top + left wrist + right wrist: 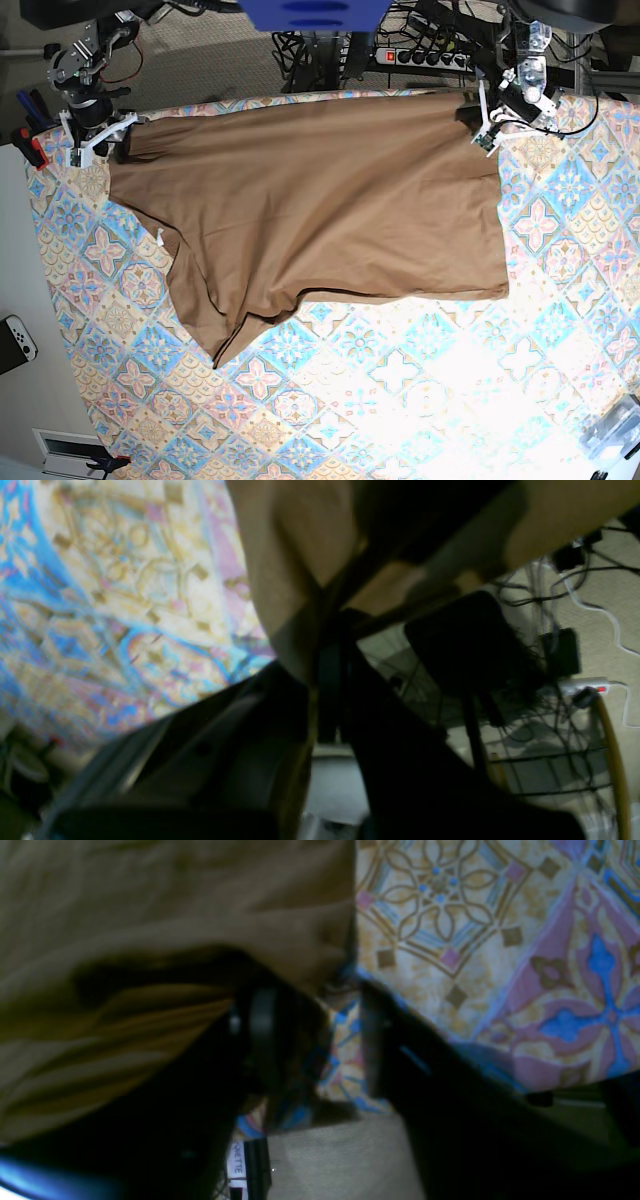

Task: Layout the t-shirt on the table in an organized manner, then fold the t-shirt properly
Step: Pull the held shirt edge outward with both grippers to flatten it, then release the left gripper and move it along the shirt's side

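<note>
Legible text: 1 item only. White label strip (237, 1165), seen at bottom edge of right wrist view, lettering printed sideways; only "...ETTE" can be read, start of word is blurred. What the strip is fixed to cannot be told. Elsewhere no text, brand, no. or sign is legible.

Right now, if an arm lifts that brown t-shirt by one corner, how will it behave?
The t-shirt will probably go limp and drape: it lies creased, its lower left part bunched. It looks thin, so likely light. It may drag across the table rather than lift clear.
</note>
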`<state>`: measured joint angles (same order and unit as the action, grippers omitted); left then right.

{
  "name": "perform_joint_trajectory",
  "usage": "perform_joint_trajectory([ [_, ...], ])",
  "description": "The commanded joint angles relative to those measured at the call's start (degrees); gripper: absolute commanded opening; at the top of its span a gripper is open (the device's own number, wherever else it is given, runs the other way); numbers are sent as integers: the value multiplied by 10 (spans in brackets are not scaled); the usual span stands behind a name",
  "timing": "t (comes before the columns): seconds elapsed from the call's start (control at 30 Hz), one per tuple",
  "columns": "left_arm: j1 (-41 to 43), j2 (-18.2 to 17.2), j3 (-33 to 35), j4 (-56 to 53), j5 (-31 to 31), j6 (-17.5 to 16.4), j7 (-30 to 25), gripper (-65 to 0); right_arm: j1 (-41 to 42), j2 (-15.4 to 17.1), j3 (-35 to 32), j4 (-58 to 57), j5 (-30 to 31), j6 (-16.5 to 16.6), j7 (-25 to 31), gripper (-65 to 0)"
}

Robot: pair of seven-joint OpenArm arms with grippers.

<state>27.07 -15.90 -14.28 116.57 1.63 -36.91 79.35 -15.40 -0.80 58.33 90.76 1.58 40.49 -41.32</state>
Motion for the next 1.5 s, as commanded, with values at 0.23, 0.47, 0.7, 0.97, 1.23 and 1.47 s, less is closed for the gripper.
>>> perform_joint_trajectory([
  [0.23,-58,42,48,7,193,-1,6,-617,1,9,2,47,5,-5,7,-365],
  [0.47,-49,43,126,9,263,-23,6,-472,1,9,2,47,5,-5,7,-365],
  [0.7,-43,65,62,36,261,-31,6,-454,1,9,3,47,5,-5,7,-365],
  [0.97,-77,138,-111,45,260,-31,6,-453,1,9,3,48,5,-5,7,-365],
  [1.23,-125,152,-122,43,156,-31,6,-458,1,9,3,48,5,-5,9,-365],
  [1.47,-218,185,-122,43,126,-31,6,-458,2,10,5,48,5,-5,9,-365],
])
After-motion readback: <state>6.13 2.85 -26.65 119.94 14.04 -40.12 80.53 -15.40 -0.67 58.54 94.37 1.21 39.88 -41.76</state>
